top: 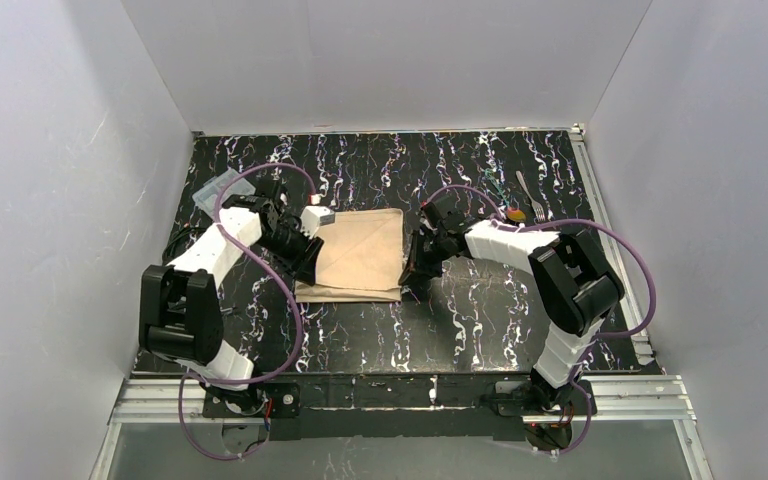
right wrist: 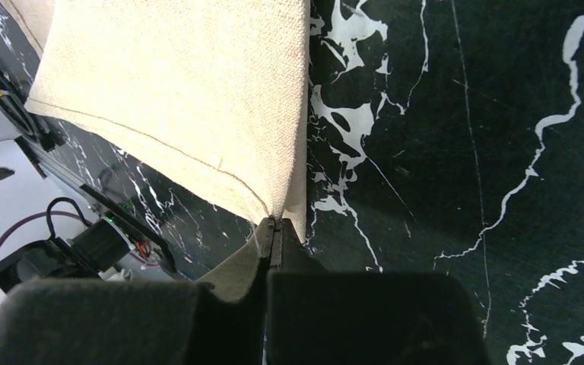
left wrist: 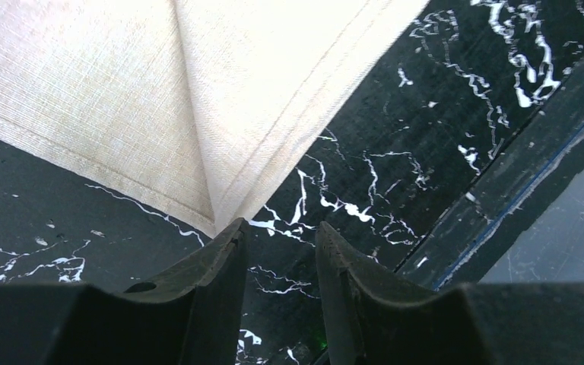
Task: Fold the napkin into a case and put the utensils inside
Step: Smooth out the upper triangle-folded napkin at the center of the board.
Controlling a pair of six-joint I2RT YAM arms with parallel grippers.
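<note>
Napkin (top: 360, 255) lies partly folded on the bench (top: 480, 310), not yet a case. Right claw (right wrist: 274, 228) pinches its right-side corner. Left claw (left wrist: 280, 251) stands narrowly parted and empty, just off its left-side corner. Fork (top: 530, 195) and spoon (top: 513, 214) lie well right of the napkin, not yet inside.

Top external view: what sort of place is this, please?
Probably a robot test cell, not a home: plain white walls enclose a black marbled table, and the left arm and right arm are mounted on an aluminium rail at its near edge.

Napkin (left wrist: 122, 99): matt woven cloth w/ stitched hem. Table (right wrist: 464, 152): smooth blk marble-look, slight gloss. Fork (top: 530, 195): shiny metal.
</note>
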